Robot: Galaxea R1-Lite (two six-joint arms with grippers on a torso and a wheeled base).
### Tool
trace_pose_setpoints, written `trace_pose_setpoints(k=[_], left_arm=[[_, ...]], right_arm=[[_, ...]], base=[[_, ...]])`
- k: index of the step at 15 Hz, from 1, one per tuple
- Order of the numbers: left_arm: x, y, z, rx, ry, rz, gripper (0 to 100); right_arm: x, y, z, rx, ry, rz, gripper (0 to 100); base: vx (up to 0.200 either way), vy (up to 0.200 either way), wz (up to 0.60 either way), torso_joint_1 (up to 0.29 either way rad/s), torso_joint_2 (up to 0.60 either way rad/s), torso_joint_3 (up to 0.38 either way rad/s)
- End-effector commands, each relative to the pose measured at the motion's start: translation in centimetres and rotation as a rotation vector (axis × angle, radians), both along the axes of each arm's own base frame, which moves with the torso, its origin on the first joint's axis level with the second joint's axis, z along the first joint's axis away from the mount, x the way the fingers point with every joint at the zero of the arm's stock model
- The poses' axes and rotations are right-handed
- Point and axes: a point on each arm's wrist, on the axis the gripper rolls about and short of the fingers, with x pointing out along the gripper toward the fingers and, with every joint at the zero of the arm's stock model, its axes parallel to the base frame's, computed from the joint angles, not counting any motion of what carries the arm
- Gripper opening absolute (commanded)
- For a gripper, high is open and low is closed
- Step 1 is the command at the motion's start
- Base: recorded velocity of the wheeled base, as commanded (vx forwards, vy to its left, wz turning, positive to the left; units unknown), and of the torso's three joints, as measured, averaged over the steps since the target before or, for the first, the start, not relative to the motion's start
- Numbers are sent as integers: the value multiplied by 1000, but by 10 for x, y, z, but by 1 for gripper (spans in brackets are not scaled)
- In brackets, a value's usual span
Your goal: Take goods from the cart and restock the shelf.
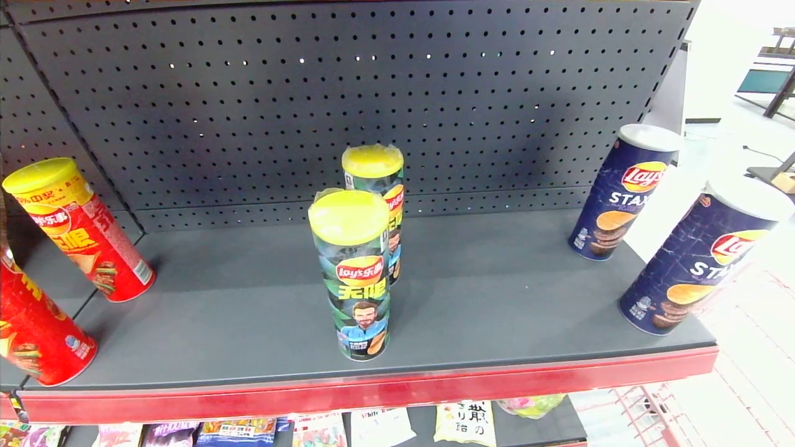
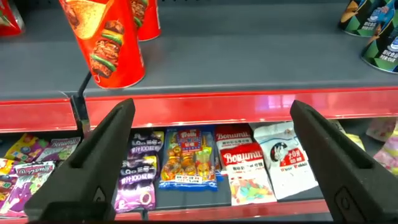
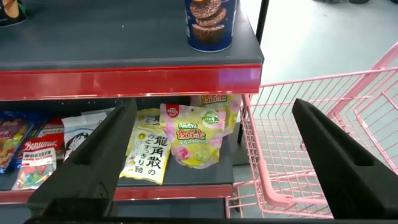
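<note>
While both jaws gape empty, pink cart [image 3: 311,83] beyond right jaws; cans [image 1: 351,273] on shelf [image 1: 497,298]

Grey shelf [image 1: 509,304], red front lip [image 1: 372,390], pegboard back [image 1: 279,93], carrying 6 upright chip cans: front red can [image 1: 31,329], rear red can [image 1: 81,230] at left; front green can [image 1: 354,273], rear green can [image 1: 380,177] at centre; front blue can [image 1: 702,261], rear blue can [image 1: 621,192] at right.

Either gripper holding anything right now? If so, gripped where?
Nothing is held. The left gripper is open, with snack bags and chip cans in sight beyond its fingers. The right gripper is open too, facing the pink cart.
</note>
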Motion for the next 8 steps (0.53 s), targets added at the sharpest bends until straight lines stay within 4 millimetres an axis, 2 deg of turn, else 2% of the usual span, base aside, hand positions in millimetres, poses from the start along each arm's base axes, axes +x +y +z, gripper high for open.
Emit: trace_pose_setpoints(k=[1, 8], left_arm=[[0, 0, 0, -1, 0, 1, 100], [0, 0, 0, 1, 0, -2, 100]], right_arm=[[0, 0, 0, 0, -1, 0, 100], [0, 0, 0, 2, -1, 1, 100]], base=[[0, 0, 0, 0, 0, 0], [0, 0, 0, 0, 0, 0]])
